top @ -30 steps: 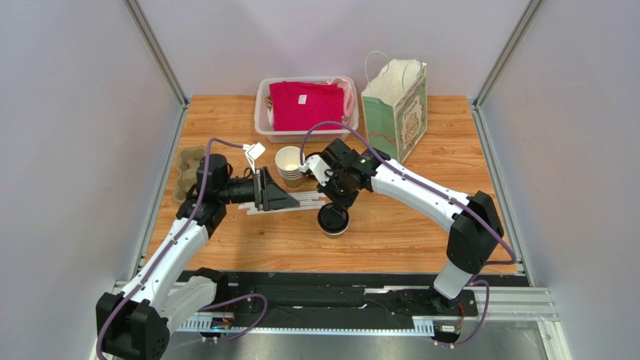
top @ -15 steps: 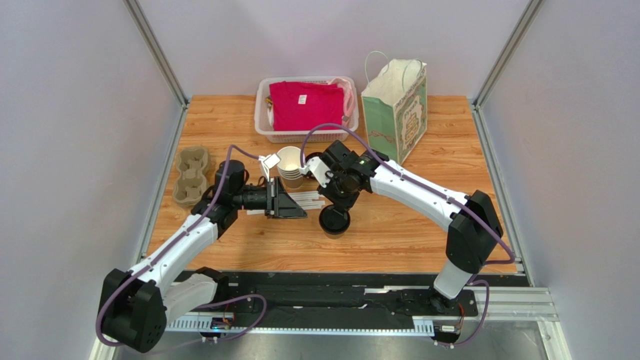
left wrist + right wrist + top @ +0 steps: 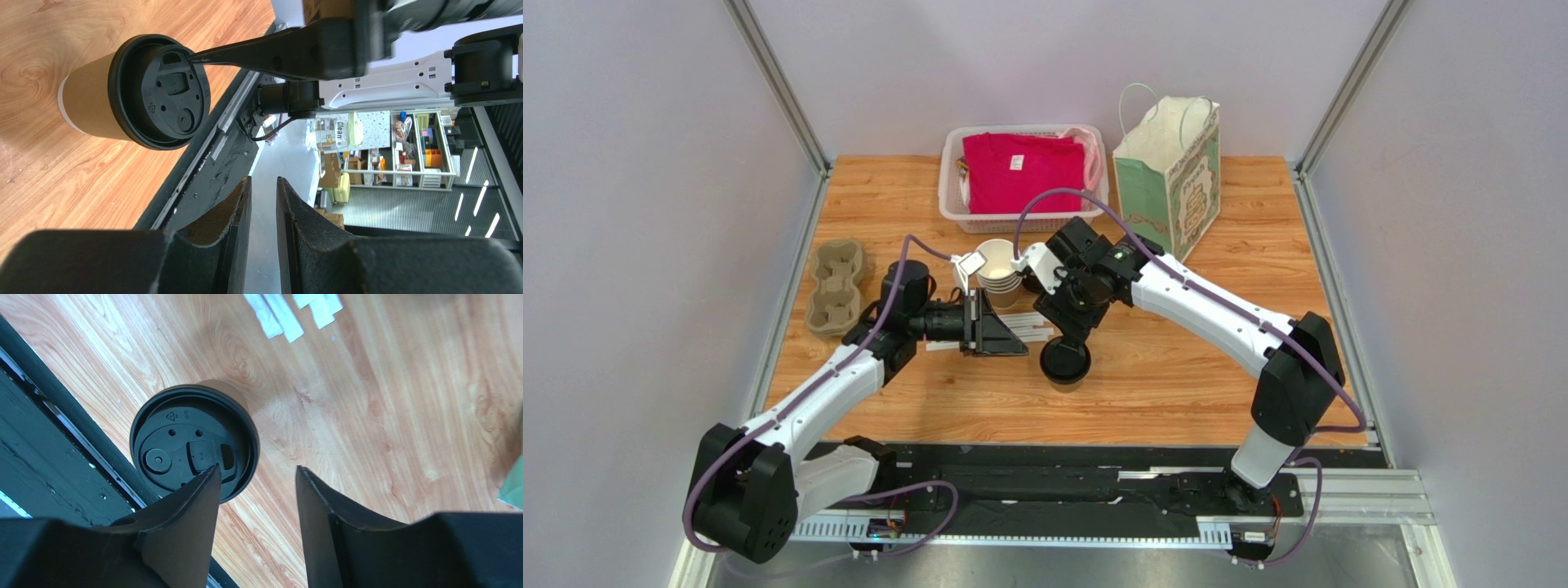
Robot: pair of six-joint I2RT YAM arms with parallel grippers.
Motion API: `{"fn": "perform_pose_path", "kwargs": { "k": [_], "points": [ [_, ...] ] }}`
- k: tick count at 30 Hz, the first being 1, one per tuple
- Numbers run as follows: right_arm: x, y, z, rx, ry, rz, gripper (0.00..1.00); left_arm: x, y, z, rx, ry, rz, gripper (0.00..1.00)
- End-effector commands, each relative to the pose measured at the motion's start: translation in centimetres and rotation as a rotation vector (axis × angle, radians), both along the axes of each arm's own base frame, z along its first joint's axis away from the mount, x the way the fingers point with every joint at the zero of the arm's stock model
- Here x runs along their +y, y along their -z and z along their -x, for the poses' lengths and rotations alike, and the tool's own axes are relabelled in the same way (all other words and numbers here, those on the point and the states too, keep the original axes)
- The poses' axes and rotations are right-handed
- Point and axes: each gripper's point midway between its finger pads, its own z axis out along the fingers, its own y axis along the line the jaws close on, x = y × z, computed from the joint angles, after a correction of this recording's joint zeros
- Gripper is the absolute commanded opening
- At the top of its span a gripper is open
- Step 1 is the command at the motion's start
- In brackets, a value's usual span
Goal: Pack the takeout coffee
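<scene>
L arm [image 3: 817, 398], R arm [image 3: 1204, 316]: white links, blk joints, purple cables [image 3: 1063, 192].

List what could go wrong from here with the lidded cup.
1. One of the right fingers hangs right at the rim of the black lid; a sideways move might catch it and loosen the lid or tip the cup.
2. The left fingers stand nearly together, narrower than the cup; reaching in like that would probably push it over instead of gripping it.
</scene>
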Motion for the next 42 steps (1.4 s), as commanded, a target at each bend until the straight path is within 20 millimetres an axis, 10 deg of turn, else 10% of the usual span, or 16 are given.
{"fn": "perform_pose_path", "kwargs": {
  "k": [1,19,42],
  "points": [
    [0.4,-4.6,-1.4,-0.072,0.015,-0.103,0.54,-0.2,-1.7,-0.3,-0.090,0.008,0.029,0.29],
    [1.2,-6.4,2.7,0.394,0.190,-0.539,0.24,-3.8,-0.6,0.2,-0.098,0.074,0.005,0.10],
    [1.2,2.6,5.8,0.728,0.210,-0.477,0.13,-6.0,5.9,-1.3,-0.022,0.101,-0.200,0.00]
  ]
}}
